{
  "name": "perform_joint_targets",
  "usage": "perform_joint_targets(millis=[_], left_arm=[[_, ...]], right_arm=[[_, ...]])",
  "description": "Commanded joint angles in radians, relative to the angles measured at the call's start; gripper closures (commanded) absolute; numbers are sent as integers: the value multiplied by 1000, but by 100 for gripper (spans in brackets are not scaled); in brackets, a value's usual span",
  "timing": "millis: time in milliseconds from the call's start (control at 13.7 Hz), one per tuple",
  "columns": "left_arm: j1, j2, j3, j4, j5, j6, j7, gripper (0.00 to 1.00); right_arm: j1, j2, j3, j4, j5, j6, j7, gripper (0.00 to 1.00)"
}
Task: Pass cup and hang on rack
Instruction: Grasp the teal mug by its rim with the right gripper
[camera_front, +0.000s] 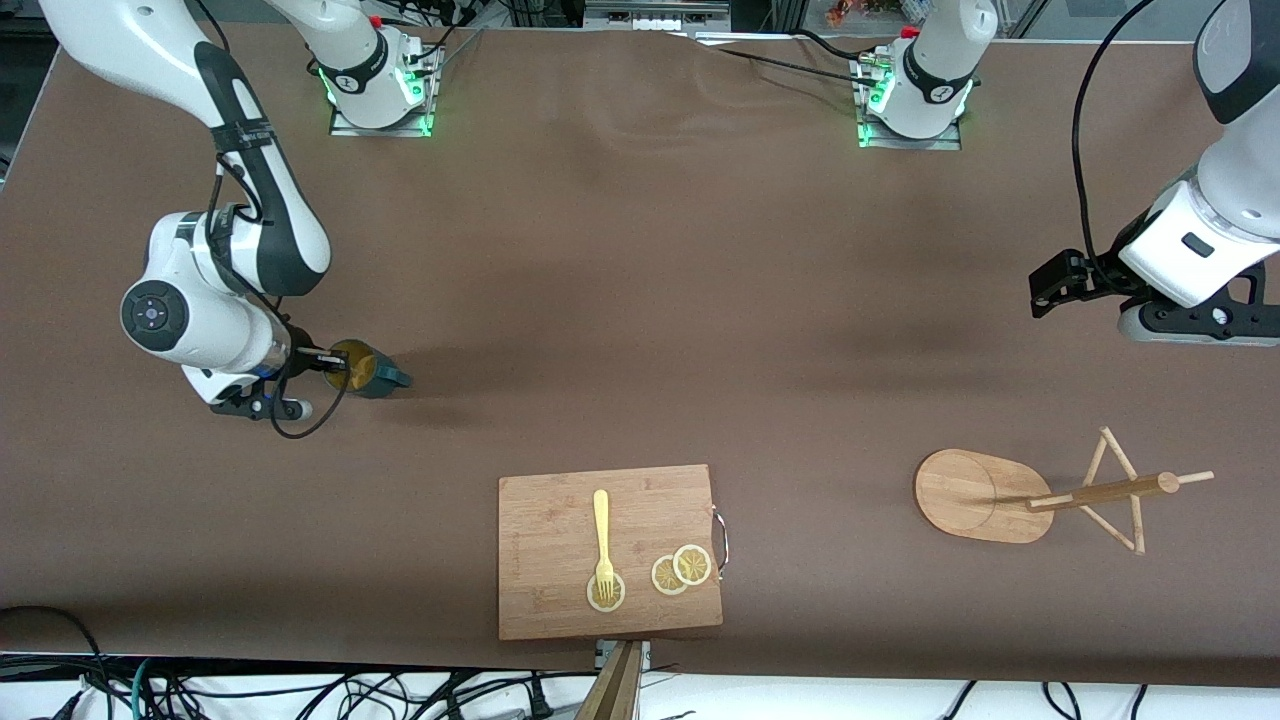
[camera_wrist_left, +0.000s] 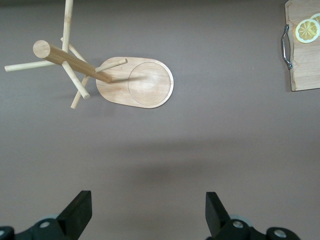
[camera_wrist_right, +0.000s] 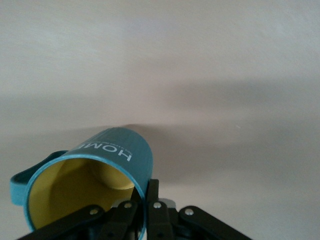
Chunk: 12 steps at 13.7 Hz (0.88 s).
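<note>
Near the front edge: board (camera_front: 560, 560) with fork (camera_front: 601, 540) and lemon slices (camera_front: 681, 570); rack (camera_front: 985, 495) toward the left arm's end. Farther in, cup (camera_front: 368, 368) near the right arm's end, right gripper (camera_front: 322, 362) with fingers clenched on its rim. Best lifted straight, kept level, handle outward for the handover. Left gripper (camera_wrist_left: 149, 216) over bare surface (camera_front: 640, 300) beside the rack, fingers released, waiting.

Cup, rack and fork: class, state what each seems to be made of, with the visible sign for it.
Cup: probably glazed ceramic; smooth teal wall with printed white lettering and a yellow interior, though coated metal or plastic is possible.
Rack: pale unpainted wood; grain shows on the oval base and dowel pegs.
Fork: uniformly pale yellow and matte, so likely plastic or light wood; unclear which.
</note>
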Motion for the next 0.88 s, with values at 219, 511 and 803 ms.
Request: perform_joint_targets(millis=[219,511,803], left_arm=[[-4,3,2,22,-18,-20,-2,0],[-4,3,3,23,-18,-20,-3,0],[-5,3,2,23,-18,-18,-3,0]], right_arm=[[238,31,35,170,11,-7,337,100],[415,135,35,331,11,-7,545,100],[556,247,35,491,10,2,666,100]])
